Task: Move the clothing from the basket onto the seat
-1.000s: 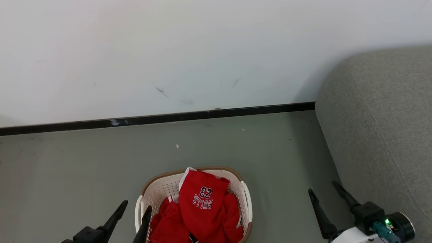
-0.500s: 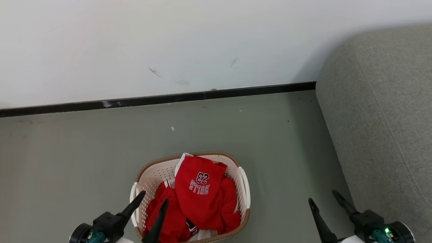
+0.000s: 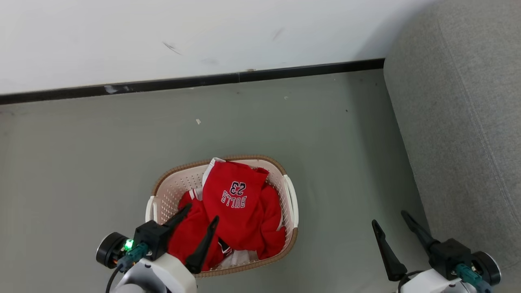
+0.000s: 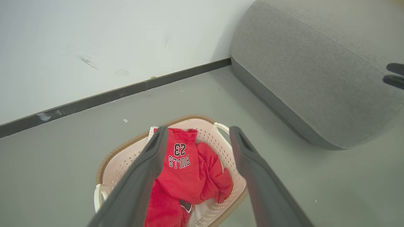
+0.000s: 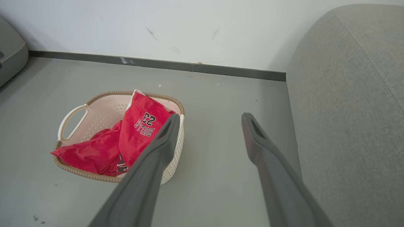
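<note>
**A:** Head view first: what surrounds the basket (image 3: pixel 183 166)?

**B:** It stands on the grey floor (image 3: pixel 81 162), well out from the black skirting (image 3: pixel 285 72) that runs along the floor's far edge under the white wall (image 3: pixel 203 28). The grey seat (image 3: pixel 460 122) takes the floor's right side up into the far right corner. A strip of bare floor lies between seat and basket.

**A:** And the hands?

**B:** The left gripper (image 3: pixel 202 211) hangs over the basket's near left corner, fingers spread wide and empty. I cannot tell whether the tips touch cloth. The right gripper (image 3: pixel 388 217), equally spread and empty, hovers over the floor strip, just beside the seat's edge.

**A:** What's in the basket?

**B:** The clothing (image 3: pixel 236 207) is heaped inside. It is red, and the top piece reads "BULLS 23". A white-trimmed edge reaches the far rim.
</note>
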{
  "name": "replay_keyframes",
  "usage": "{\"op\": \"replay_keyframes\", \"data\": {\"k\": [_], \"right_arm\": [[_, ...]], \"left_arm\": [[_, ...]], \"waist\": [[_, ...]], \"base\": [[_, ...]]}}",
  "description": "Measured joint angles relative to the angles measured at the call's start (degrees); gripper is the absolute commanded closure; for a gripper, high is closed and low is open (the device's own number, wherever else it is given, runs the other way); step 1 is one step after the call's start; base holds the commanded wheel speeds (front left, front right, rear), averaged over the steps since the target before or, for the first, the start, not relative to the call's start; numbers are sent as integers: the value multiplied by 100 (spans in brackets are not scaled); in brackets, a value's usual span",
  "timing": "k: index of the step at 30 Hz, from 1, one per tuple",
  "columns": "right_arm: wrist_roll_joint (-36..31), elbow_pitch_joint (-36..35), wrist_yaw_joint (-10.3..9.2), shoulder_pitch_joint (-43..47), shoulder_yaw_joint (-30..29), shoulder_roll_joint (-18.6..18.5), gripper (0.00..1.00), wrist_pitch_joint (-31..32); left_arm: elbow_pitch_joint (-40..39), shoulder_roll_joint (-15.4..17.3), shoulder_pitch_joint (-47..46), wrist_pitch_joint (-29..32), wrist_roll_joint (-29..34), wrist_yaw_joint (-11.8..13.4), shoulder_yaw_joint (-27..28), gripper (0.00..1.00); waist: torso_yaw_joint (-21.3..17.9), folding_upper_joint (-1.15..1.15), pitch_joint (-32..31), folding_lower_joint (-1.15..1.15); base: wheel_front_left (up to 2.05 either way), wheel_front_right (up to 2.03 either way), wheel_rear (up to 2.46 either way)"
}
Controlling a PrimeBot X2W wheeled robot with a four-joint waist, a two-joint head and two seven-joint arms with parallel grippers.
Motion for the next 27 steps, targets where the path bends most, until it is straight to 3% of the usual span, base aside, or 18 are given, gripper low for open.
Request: {"op": "replay_keyframes", "data": {"k": [27], "right_arm": [[560,-441,0,-1059,140,-2,0,-1]], "left_arm": [[1279,158,-1974,2225,1028,67,-549,0]], "waist": [[-431,0,1857,0]], "base": [[0,0,0]]}}
